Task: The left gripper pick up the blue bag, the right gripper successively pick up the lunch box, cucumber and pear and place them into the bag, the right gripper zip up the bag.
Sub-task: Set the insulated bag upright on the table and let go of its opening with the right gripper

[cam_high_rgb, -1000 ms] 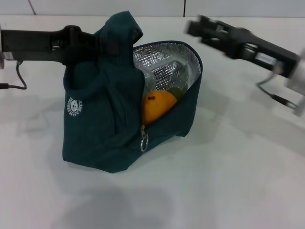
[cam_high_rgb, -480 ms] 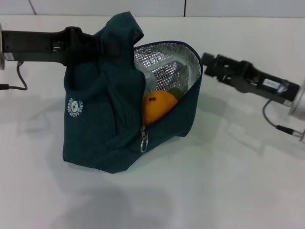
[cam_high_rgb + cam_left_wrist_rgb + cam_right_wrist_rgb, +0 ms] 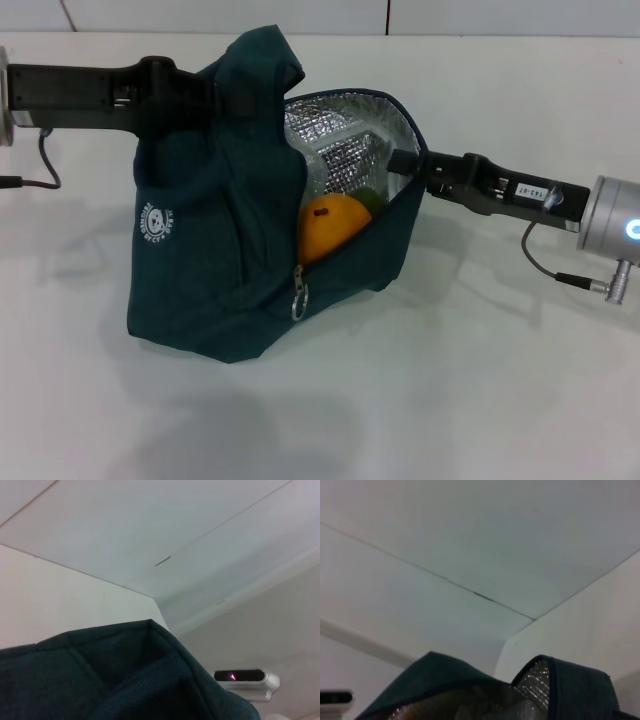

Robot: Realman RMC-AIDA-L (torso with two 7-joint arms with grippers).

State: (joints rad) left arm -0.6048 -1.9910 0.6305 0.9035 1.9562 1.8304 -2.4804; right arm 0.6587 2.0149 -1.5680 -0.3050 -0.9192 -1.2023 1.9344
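Blue bag [image 3: 215, 215] stands on the white counter [image 3: 450, 380], left of centre in the head view, its top bunched and held up by the left pincer [image 3: 235, 98] — clenched on the fabric near the bag's peak. The mouth gapes toward the robot's right; silver insulated lining [image 3: 345, 140] shows inside. The pear [image 3: 333, 225], orange-yellow with its stem end up, sits at the front of the opening, and a green sliver behind it is probably the cucumber [image 3: 371, 198]. The clear lunch box is visible inside, behind them. Zipper pull [image 3: 298, 297] hangs at the low end of the open track, below the pear.

Change over the last second: the right pincer [image 3: 400, 162] was high and well clear of the bag, then dropped and swung in; its tip is now at the bag's right rim, touching or just beside it. Its fingers are parted; whether they are closing I cannot tell. The bag has barely shifted, and the pear is where it was.

Reading: loading looks finished, and this approach opens the zip-up step. The pull is on the near face, though — well apart from where the tip now sits.

Clearances: the counter in front and to the right of the bag is bare, giving room to come round low. The rim edge and the protruding pear crowd the track; the pear may need to settle before the zipper passes.
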